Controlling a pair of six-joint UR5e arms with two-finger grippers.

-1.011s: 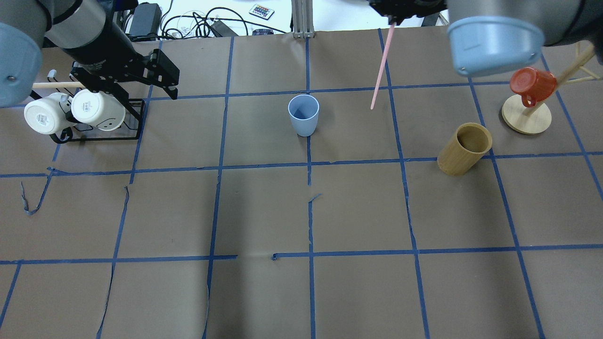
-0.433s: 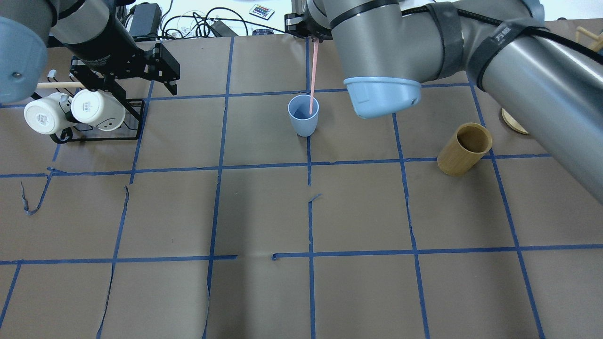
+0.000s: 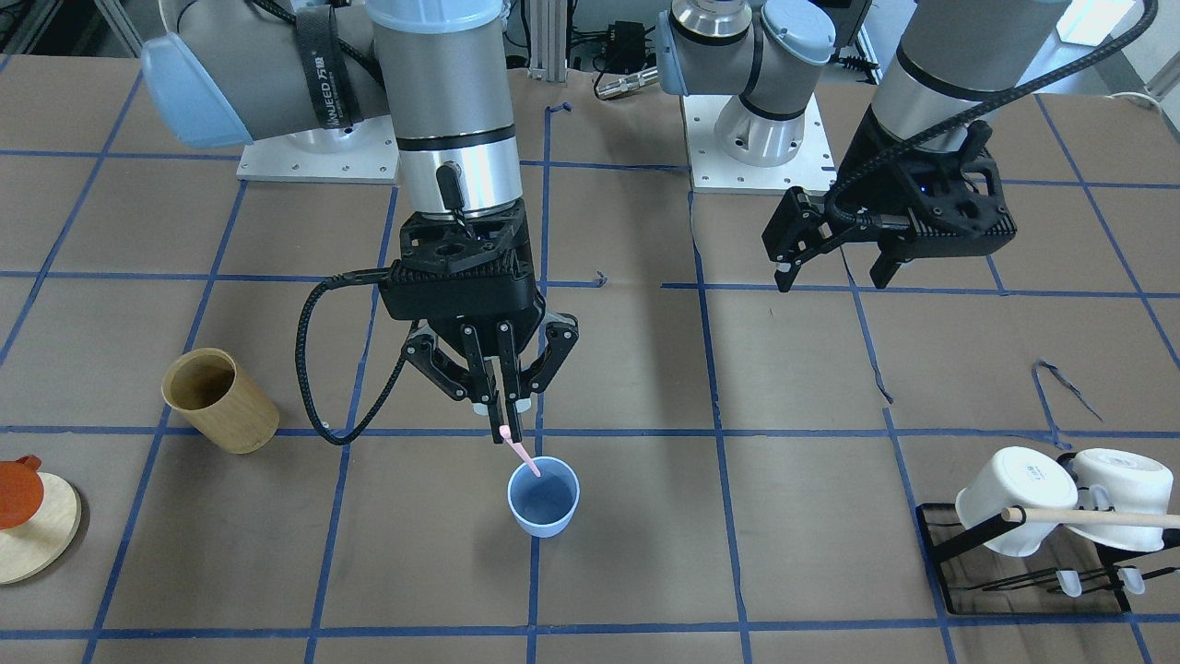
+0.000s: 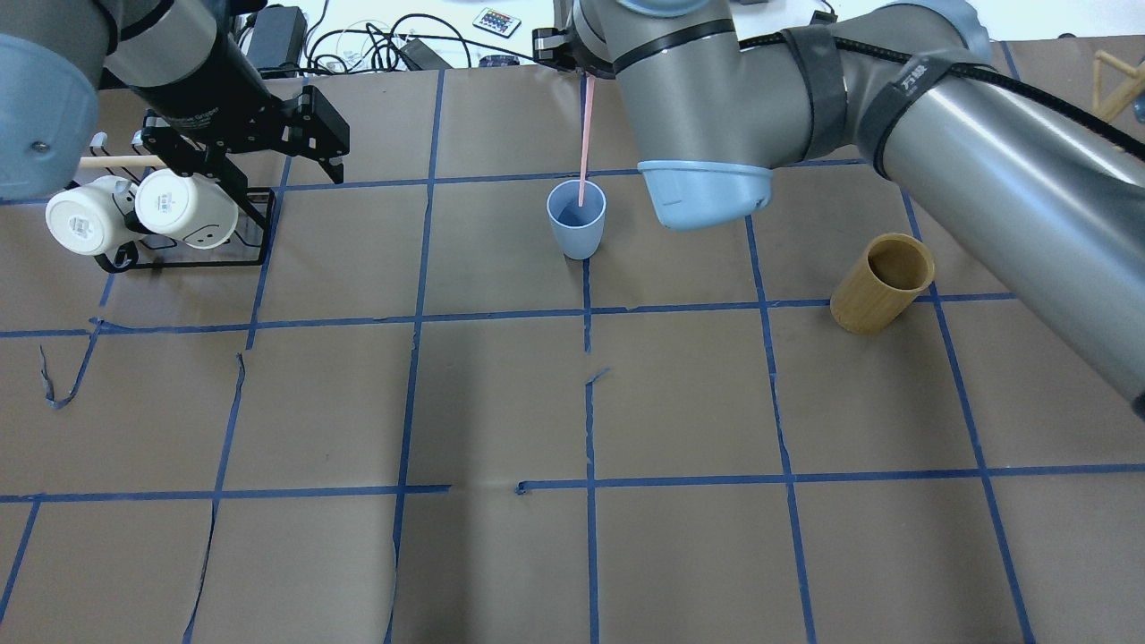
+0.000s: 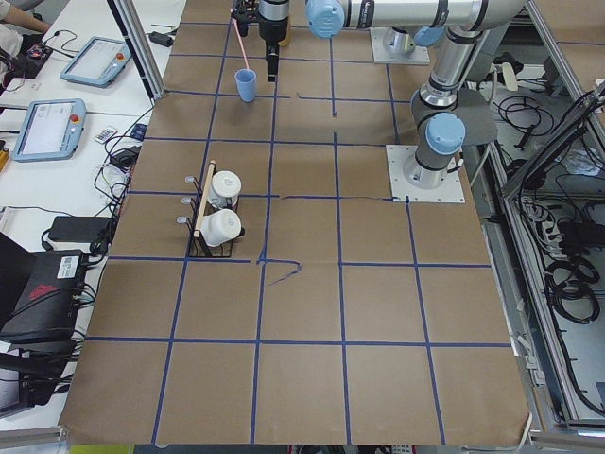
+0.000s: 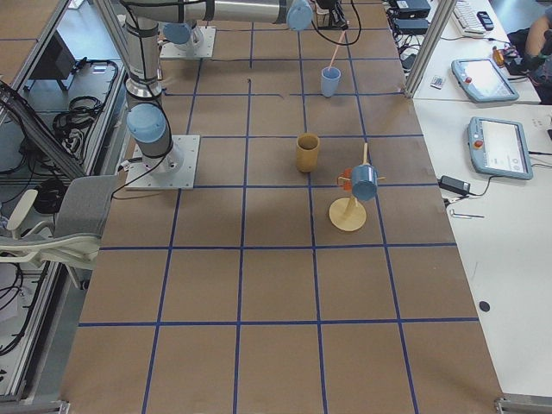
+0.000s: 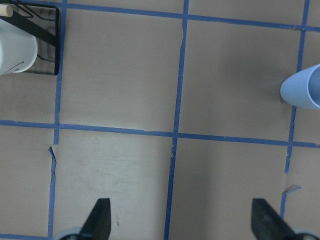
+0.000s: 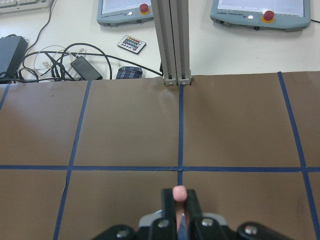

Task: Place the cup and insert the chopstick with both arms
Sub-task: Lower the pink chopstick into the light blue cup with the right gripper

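Swung over the light-blue plastic cup (image 3: 544, 505), your right gripper (image 3: 505, 422) has its fingers clamped on the thin pink chopstick (image 4: 585, 134), tip inside the cup. Insertion step: lower, then release. Left gripper (image 3: 830, 275) has its fingers spread, empty.

A black strap (image 3: 323, 78) around the right arm (image 3: 447, 92) carries white lettering ending in "JEED"; its first characters are unclear. Faint grey print on the left gripper's (image 3: 831, 270) black body and small dark print on the white mugs' (image 4: 76, 224) bases near the tabletop's (image 4: 501, 402) left edge are too small to read.
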